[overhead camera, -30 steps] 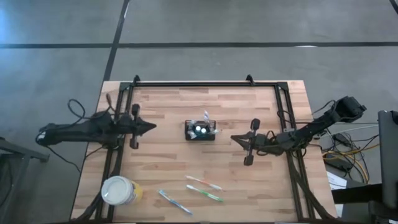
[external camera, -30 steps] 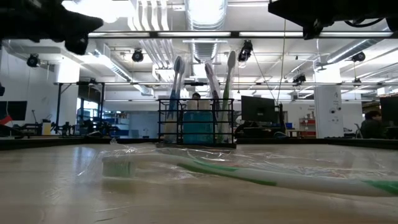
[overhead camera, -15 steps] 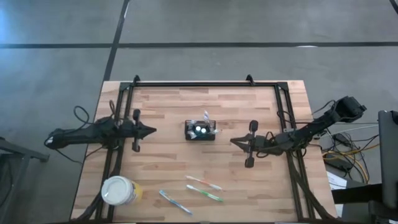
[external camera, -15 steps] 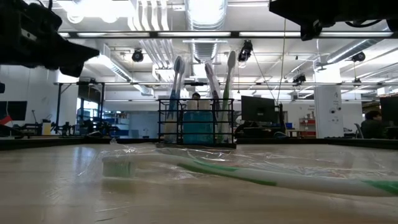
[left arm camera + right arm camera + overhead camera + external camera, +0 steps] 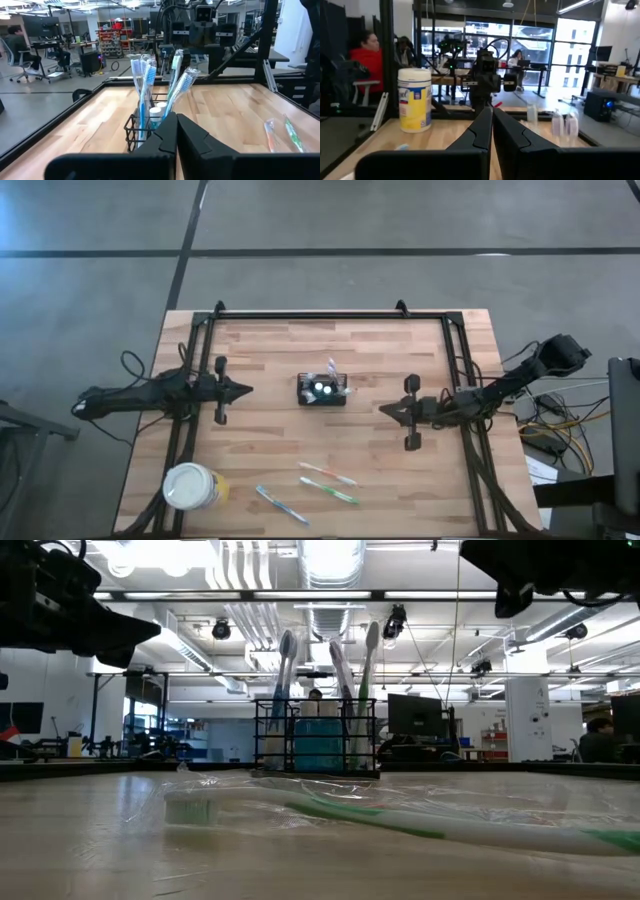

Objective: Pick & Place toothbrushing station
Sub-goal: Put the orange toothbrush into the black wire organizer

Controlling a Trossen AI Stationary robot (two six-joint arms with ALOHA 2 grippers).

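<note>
The toothbrushing station (image 5: 321, 390), a small black wire-mesh caddy, is seen standing upright near the middle of the wooden bench (image 5: 270, 440), slightly toward the far side. Several toothbrushes (image 5: 146, 80) are held upright in it, bristles up, together with a blue-and-white container that is only partly visible. In the low view the caddy (image 5: 317, 735) is seen standing alone on the bench, touched by nothing.

The left gripper (image 5: 245, 390) is held above the bench to the left of the caddy, pointing at it and well apart from it. In the left wrist view its fingers (image 5: 167, 136) are pressed together with nothing between them, and the caddy (image 5: 145, 131) is seen straight ahead.

The right gripper (image 5: 386, 410) is held to the right of the caddy and a little nearer, also apart from it. Its fingers (image 5: 482, 129) are likewise clenched on nothing.

On the near part of the bench three loose toothbrushes in clear wrappers are laid: a blue one (image 5: 280, 504), a green one (image 5: 329, 491) and a pinkish one (image 5: 327, 473). A round white-and-yellow canister (image 5: 192, 486) is stood at the near left corner. In the low view a wrapped green toothbrush (image 5: 400, 815) is seen lying close to the camera.
</note>
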